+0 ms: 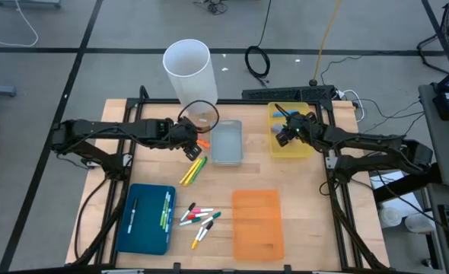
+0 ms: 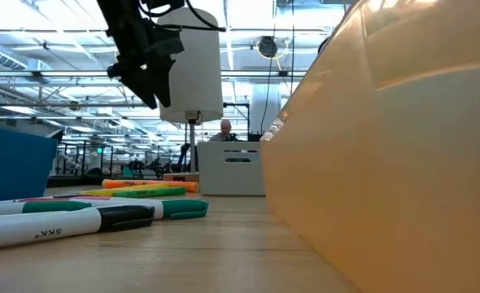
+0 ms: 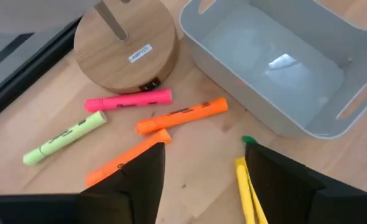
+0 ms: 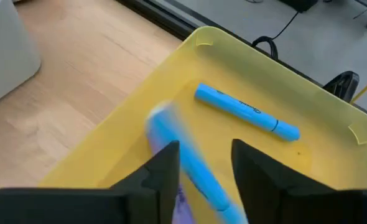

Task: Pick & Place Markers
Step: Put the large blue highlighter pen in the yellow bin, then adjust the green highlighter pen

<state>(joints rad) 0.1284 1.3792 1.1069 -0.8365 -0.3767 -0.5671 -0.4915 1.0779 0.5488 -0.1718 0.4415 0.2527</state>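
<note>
Several markers lie on the wood by the grey tray (image 3: 277,68): a pink one (image 3: 129,99), two orange (image 3: 182,115), a light green (image 3: 65,137) and a yellow (image 3: 244,186). My left gripper (image 3: 202,180) hangs open above them, tilted down, nothing between its fingers; in the high view it is beside the lamp base (image 1: 192,148). My right gripper (image 4: 205,168) stands open over the yellow tray (image 4: 140,106), at the table's far right (image 1: 283,135). A blurred blue marker (image 4: 183,155) shows between its fingers. Another blue marker (image 4: 246,112) lies on the tray's floor. My right gripper has the blurred blue marker (image 4: 171,140) close against one finger (image 4: 165,174); whether that finger touches it, I cannot tell. The marker slants down into the yellow tray.
A tall white cylinder (image 1: 188,68) on a round wooden base (image 3: 124,46) stands at the far edge. A blue tray (image 1: 144,232) holding markers and an orange tray (image 1: 257,222) sit near the front, with white-bodied markers (image 1: 199,219) between them. Yellow and green markers (image 1: 194,170) lie mid-table.
</note>
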